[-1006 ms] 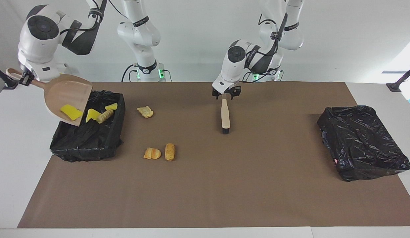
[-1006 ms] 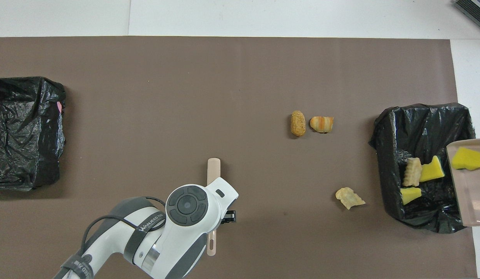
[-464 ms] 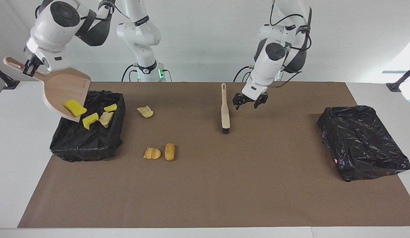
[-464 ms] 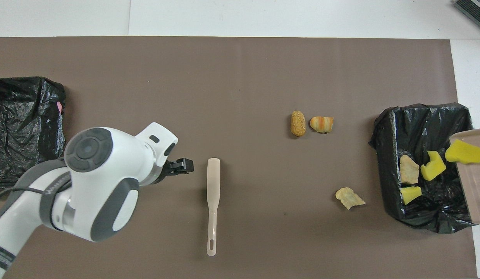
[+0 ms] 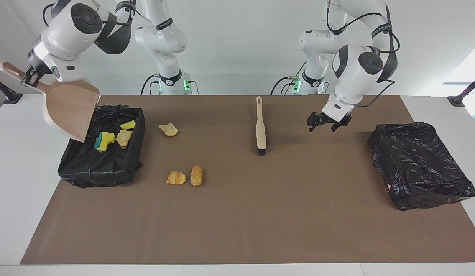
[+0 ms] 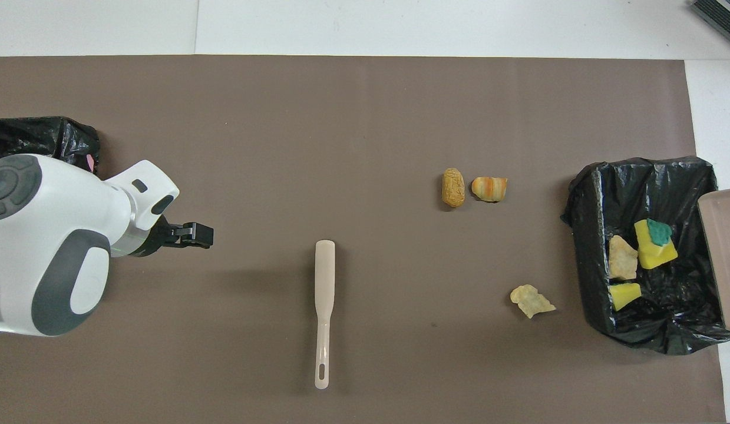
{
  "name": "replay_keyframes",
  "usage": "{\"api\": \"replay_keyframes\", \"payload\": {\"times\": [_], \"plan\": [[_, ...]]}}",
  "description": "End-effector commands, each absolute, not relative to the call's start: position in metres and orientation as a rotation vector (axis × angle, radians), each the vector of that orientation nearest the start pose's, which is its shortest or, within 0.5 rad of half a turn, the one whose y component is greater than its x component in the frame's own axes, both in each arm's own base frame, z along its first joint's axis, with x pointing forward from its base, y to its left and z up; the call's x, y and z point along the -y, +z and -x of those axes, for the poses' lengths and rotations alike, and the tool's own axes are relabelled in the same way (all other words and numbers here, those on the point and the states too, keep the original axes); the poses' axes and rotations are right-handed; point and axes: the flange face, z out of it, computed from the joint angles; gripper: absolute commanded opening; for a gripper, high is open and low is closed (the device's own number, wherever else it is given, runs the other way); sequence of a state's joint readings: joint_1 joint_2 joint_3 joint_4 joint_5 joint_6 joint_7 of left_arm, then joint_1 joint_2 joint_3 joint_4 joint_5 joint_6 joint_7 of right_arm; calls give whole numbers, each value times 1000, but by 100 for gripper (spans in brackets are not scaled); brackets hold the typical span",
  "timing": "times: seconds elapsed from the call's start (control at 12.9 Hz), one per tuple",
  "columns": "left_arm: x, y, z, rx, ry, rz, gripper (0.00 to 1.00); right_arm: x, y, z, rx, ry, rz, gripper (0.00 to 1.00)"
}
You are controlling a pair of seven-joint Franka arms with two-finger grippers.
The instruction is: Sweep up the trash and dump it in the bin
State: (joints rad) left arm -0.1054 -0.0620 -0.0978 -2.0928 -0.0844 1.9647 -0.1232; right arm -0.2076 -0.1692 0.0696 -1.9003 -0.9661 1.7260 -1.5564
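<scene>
Facing view, frame's left: the right gripper (image 5: pixel 30 76), fingers clamped on the tilted dustpan (image 5: pixel 68 111), has emptied it into one bin (image 5: pixel 133 161), which now holds four trash scraps (image 5: pixel 124 138). Three scraps (image 5: pixel 196 176) remain on the desk (image 5: pixel 260 214). One brush (image 5: pixel 261 126) lies released; the left gripper (image 5: pixel 326 124) hangs wide open. Second bin (image 5: pixel 417 165) unused.

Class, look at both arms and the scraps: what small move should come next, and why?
Probably the right gripper should bring the emptied dustpan down from over the bin, since three scraps lie on the mat beside it.
</scene>
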Motion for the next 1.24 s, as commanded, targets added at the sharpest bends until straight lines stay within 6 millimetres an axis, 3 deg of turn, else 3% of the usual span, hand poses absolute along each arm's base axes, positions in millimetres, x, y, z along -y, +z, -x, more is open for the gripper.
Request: {"api": "replay_keyframes", "payload": {"times": [0.0, 0.23, 0.46, 0.62, 0.85, 1.08, 1.16], "plan": [[74, 473, -524, -182, 143, 3169, 100, 133, 620, -493, -1636, -836, -1759, 0], [41, 509, -530, -220, 178, 3173, 100, 113, 617, -489, -1606, -676, -2013, 0], [40, 573, -529, -218, 178, 3171, 100, 57, 604, -487, -1464, -527, -2307, 0], [41, 613, -520, -228, 176, 3169, 100, 37, 599, -484, -1308, -426, -2502, 0], [41, 640, -507, -234, 156, 3133, 100, -14, 577, -497, -1111, -326, -2695, 0], [38, 642, -508, -220, 134, 3134, 100, -72, 556, -535, -910, -168, -2845, 0], [36, 643, -511, -216, 114, 3130, 100, -82, 555, -547, -822, -116, -2905, 0]]}}
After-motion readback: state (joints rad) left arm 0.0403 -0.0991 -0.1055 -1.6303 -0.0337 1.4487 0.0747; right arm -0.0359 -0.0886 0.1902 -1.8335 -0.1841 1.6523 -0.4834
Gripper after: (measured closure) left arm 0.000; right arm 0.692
